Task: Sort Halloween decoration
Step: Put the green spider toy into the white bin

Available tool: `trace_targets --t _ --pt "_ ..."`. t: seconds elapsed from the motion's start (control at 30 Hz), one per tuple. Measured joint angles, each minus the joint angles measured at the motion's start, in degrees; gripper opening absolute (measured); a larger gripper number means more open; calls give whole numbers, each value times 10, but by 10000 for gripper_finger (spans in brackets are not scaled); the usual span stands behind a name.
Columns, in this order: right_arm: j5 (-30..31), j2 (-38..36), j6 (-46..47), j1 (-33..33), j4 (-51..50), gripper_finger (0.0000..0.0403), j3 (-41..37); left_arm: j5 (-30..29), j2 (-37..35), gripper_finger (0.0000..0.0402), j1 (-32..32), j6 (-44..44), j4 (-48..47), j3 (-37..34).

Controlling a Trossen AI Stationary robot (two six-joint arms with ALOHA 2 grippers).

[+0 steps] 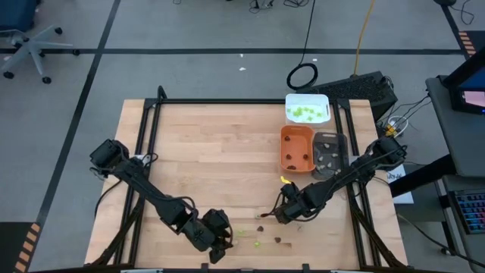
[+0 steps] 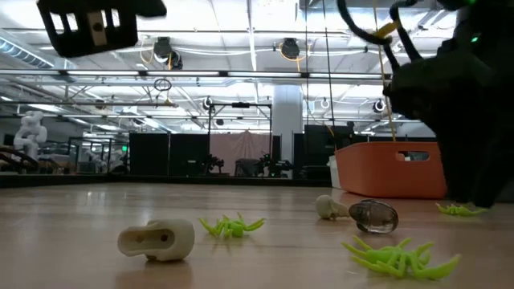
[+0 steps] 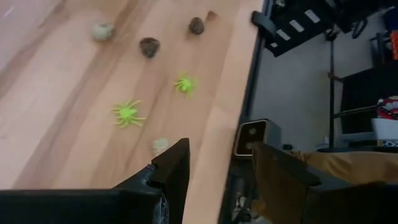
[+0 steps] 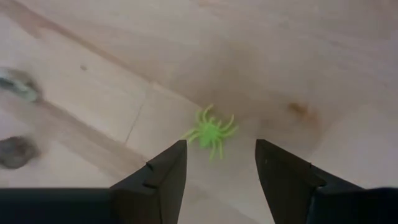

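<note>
Low over the table, close to its front edge and right of middle: the right gripper, jaws apart and empty, aimed down at one lime-green spider. Lies flat on the wood just ahead of the two fingertips, between their lines, touching neither.

At the front edge, nearer the middle: the left gripper, jaws likewise apart, holding nothing, just inside the table's rim.

Scattered along the front edge between the two grippers: the rest of the Halloween decoration. More lime spiders, dark brown lumps, pale beige-grey pieces, all well apart from one another.

Toward the far right corner: a white tray with green bits inside, and just in front of it an orange tray and a grey tray side by side.

Looks very light, probably soft moulded plastic, with thin springy legs spread all round a small body. Hardly fragile, but likely to flick away or tip if a finger lands on a leg first. Best taken across the body, fingertips down to the wood on either side, then closed gently; legs alone would probably bend and slip out. Sits so low that the fingertips must nearly scrape the surface. Brown and beige pieces appear rounder and stiffer, so likelier to roll than to bend.
</note>
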Motion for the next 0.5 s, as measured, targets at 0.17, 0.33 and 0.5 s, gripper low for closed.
trace_targets --t 0.17,0.33,0.5 --pt "-27 28 -18 -5 9 139 1 -16 0 176 -8 0 1 9" --pt "-35 43 -21 -6 11 51 2 -21 0 176 -8 -12 0 9" --pt "-36 41 -44 -6 19 9 1 -23 0 176 -8 -15 0 9"
